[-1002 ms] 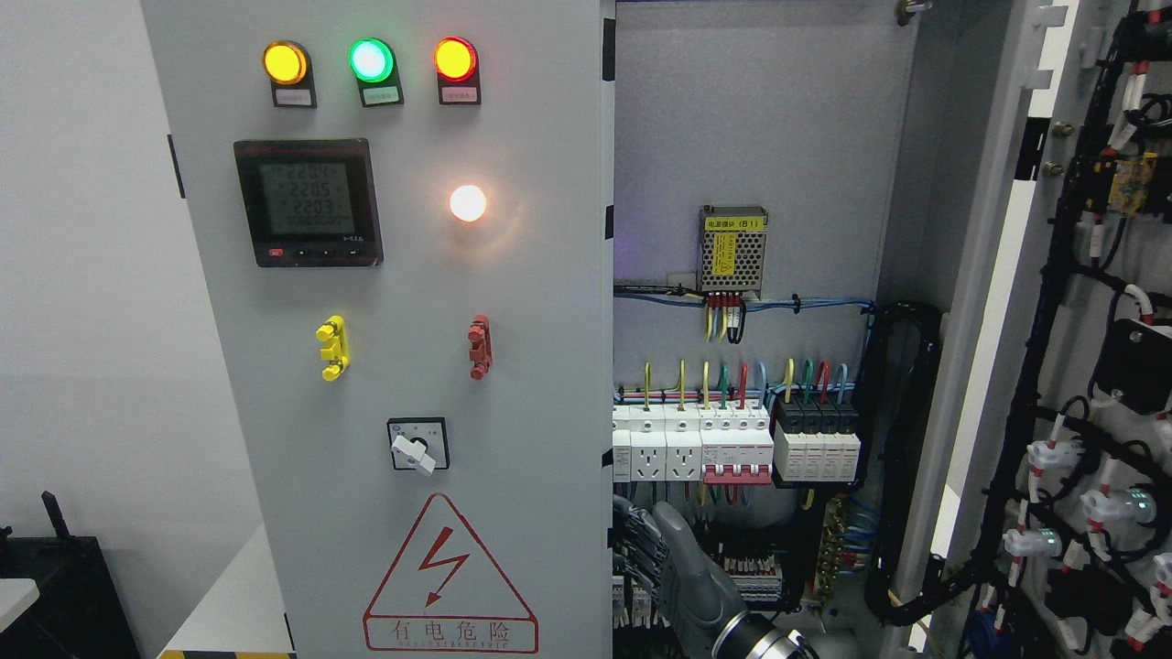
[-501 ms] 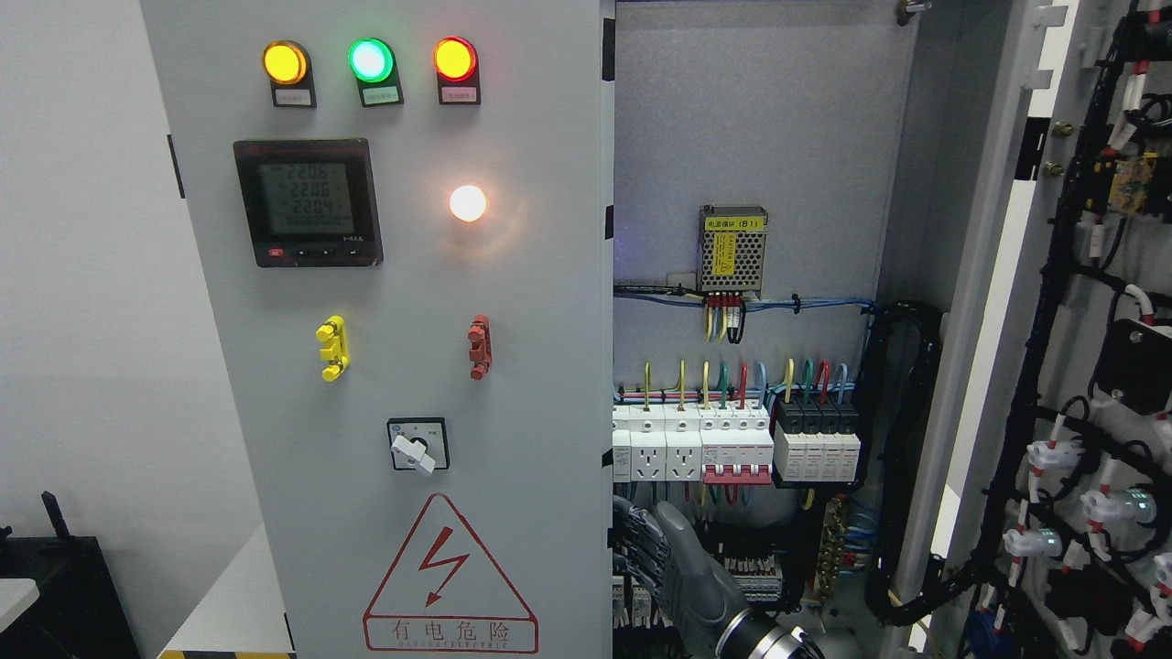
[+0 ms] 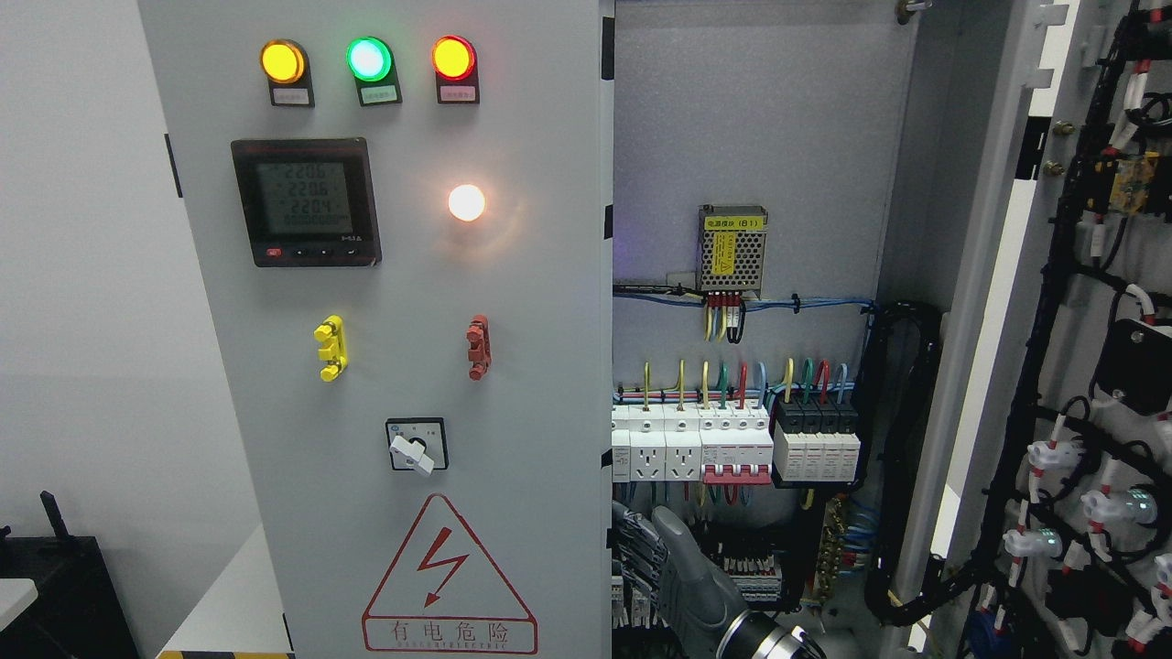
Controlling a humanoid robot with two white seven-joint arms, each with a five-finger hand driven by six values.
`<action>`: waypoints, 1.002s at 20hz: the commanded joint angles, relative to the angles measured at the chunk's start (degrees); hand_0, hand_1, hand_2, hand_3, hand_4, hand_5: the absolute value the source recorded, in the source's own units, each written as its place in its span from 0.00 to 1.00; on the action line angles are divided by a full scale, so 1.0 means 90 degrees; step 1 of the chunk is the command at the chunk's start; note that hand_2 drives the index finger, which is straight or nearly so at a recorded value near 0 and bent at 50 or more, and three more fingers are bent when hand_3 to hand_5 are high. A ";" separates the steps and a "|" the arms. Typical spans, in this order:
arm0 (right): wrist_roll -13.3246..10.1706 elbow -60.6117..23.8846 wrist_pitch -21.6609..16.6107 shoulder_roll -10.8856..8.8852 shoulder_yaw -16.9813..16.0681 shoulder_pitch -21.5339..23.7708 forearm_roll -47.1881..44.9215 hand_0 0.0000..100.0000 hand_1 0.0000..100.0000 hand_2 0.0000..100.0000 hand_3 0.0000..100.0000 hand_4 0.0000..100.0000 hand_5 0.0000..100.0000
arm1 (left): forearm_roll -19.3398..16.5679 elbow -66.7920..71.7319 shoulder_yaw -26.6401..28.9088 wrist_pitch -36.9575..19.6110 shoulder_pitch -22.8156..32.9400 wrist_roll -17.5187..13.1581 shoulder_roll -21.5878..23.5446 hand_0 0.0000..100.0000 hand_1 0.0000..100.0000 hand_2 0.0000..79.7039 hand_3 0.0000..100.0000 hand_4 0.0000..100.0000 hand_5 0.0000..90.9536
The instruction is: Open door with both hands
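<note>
Door (image 3: 394, 348) sitting just left of the fingers (image 3: 641, 549); right hand (image 3: 678, 577) fingers curling around its inner edge, clamping it. Breakers (image 3: 732, 448) showing above fingers, cabinet interior open behind.

A black box (image 3: 55, 586) sits low beside the white wall (image 3: 92, 320).

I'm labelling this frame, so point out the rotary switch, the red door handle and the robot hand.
rotary switch (image 3: 417, 446): head view, on its white knob.
red door handle (image 3: 477, 347): head view, middle of its body.
robot hand (image 3: 673, 572): head view, on its grey back.
</note>
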 commanded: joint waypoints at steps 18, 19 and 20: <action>0.0638 -0.0501 -0.0034 0.0000 0.0114 0.0198 -0.0372 0.00 0.00 0.00 0.00 0.00 0.00 | -0.0195 -0.0002 0.0000 0.0007 0.0019 -0.0002 0.0000 0.00 0.00 0.00 0.00 0.03 0.00; 0.0686 -0.0530 -0.0034 0.0000 0.0143 0.0198 -0.0372 0.00 0.00 0.00 0.00 0.00 0.00 | -0.0195 -0.0002 0.0000 0.0007 0.0019 -0.0002 0.0000 0.00 0.00 0.00 0.00 0.03 0.00; 0.0754 -0.0569 -0.0034 0.0000 0.0191 0.0208 -0.0372 0.00 0.00 0.00 0.00 0.00 0.00 | -0.0195 -0.0002 0.0000 0.0007 0.0019 -0.0002 0.0000 0.00 0.00 0.00 0.00 0.03 0.00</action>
